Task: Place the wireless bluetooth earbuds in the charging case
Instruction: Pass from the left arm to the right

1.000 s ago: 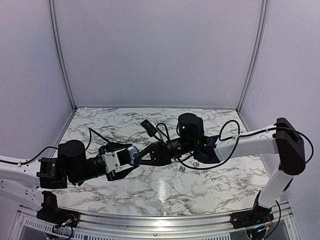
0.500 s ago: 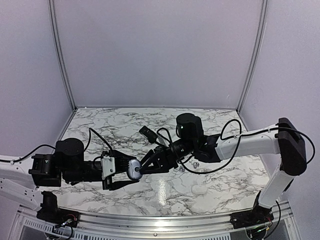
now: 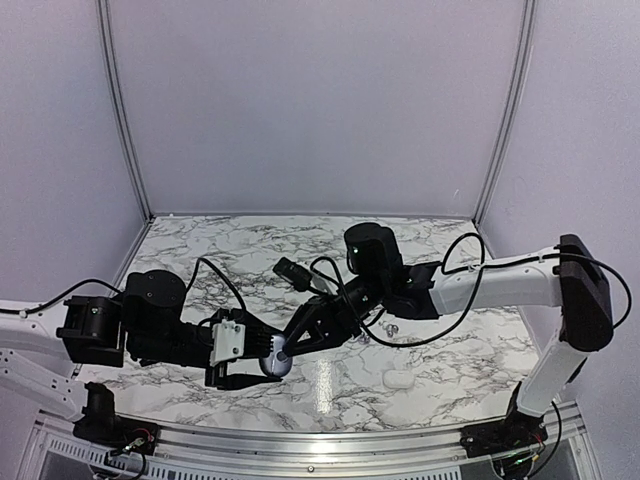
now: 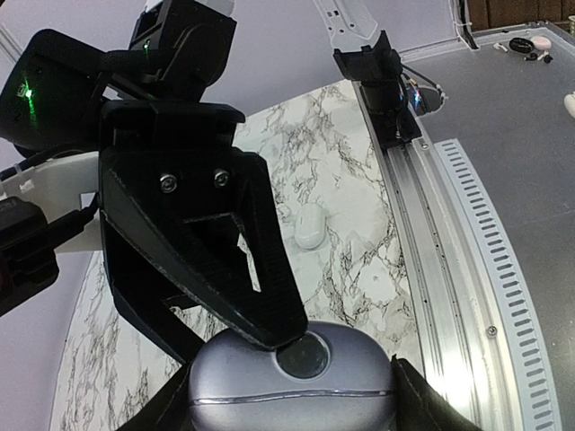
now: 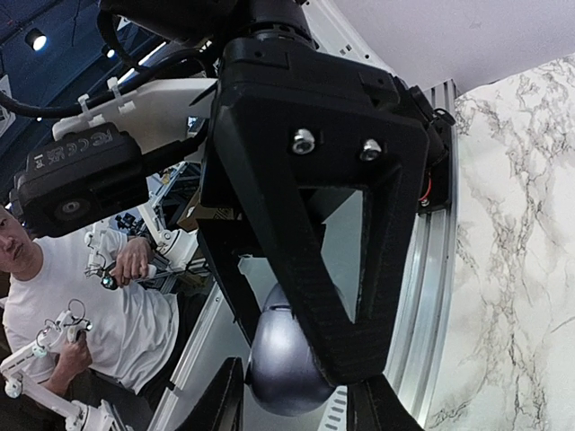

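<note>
Charging case (image 4: 292,395), grey and pebble-shaped, clamped in the left gripper (image 3: 264,360) above the marble table (image 3: 200,250). Opposite, the right gripper (image 3: 287,349) — part open and empty — touches the case's top. A white case (image 4: 312,224) lies well apart.

Case (image 4: 346,400) glossy grey plastic; table (image 4: 359,260) shiny marble-look; rail (image 4: 449,269) metal.
</note>
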